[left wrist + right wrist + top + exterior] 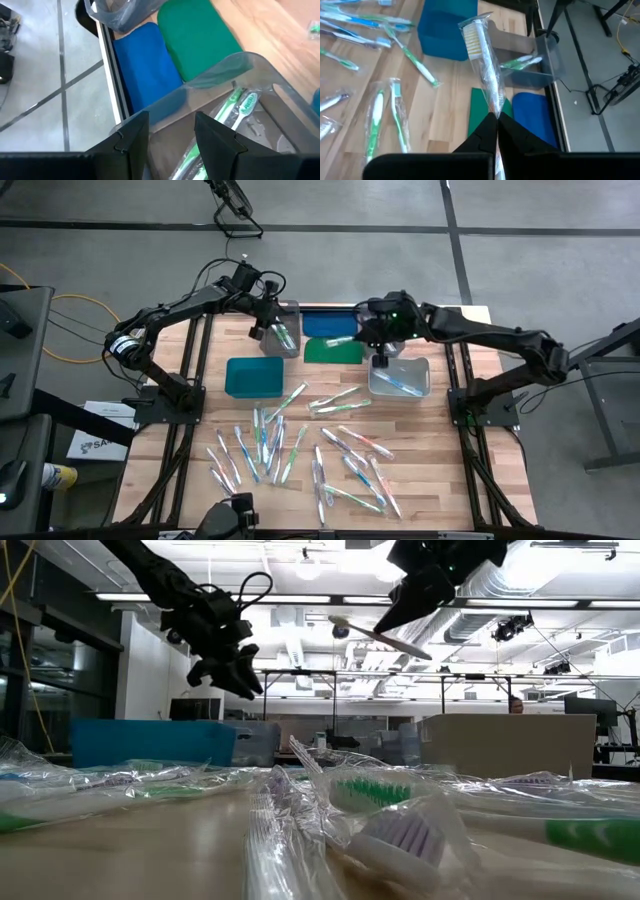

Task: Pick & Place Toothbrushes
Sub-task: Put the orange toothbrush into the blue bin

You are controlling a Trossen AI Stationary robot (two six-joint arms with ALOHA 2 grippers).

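On the wooden table (420, 460) the green lid (333, 350) serves as the landmark. Left of it and a little nearer the front sits the teal bin (255, 376). Just left of the lid stands a clear bin (281, 332) with green toothbrushes (235, 107) lying in it; the left gripper (259, 330) hovers over this bin's left edge, its fingers (132, 137) parted and holding nothing. Touching the lid's far edge lies the blue lid (329, 323). Directly over the green lid's right end, the right gripper (495, 120) is clamped tight on a wrapped toothbrush (482, 60), which sticks out from the fingertips with its pale bristle head at the far end; in the low view it hangs in the air at a tilt, well above the table. Right of the lid sits a second clear bin (400, 376) with a blue-marked toothbrush (405, 386) inside. In front of the lid, across the table's near half, dozens of wrapped toothbrushes (300, 450) lie scattered loose, green, blue and pinkish.
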